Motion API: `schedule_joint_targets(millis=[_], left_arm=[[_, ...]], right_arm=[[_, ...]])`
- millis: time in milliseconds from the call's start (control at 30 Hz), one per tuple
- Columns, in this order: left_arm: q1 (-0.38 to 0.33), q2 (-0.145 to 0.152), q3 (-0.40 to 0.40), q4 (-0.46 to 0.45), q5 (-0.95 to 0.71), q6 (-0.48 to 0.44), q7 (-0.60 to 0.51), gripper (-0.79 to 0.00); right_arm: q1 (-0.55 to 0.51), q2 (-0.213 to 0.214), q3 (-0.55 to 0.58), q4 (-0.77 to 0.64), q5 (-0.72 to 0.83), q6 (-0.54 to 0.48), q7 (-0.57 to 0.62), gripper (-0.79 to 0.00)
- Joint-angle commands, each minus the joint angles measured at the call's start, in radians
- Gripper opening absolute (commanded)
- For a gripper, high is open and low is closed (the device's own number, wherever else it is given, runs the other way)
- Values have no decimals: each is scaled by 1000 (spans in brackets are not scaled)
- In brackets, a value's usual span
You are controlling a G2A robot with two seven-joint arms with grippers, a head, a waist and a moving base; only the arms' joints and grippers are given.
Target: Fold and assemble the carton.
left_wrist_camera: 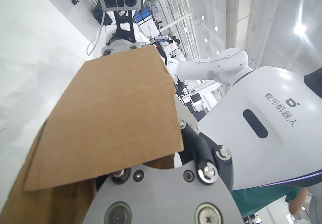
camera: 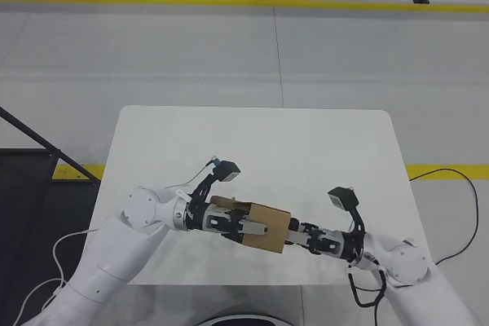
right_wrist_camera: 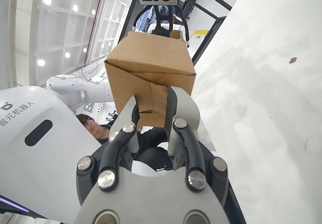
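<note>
Left arm is stretched in from the left, left gripper [camera: 238, 226] jaws clamped on the carton's [camera: 269, 218] left end. Carton's held well above the front of the white counter [camera: 310, 155], between both arms. Right gripper [camera: 292, 236] lies level on the right, jaws pinching an end flap.

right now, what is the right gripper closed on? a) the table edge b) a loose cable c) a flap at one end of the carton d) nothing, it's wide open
c: in the right wrist view the right gripper has a finger on each side of a folded flap at the near end of the carton.
</note>
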Motion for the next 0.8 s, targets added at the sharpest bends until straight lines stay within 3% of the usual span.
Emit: schedule_joint_targets(millis=[0,267,767], left_arm=[[-1,0,1,1,1,0,0,-785],[-2,-1,2,4,-3,-3,-3,-785],[11,1,-9,0,-5,-13,-1,-785]], right_arm=[[-8,-1,2,-11,-18,-1,-19,-483],[-16,-2,10,-36,-69,11,-57,-477],[-160,-3,96,-183,-408,-32,-324,-456]])
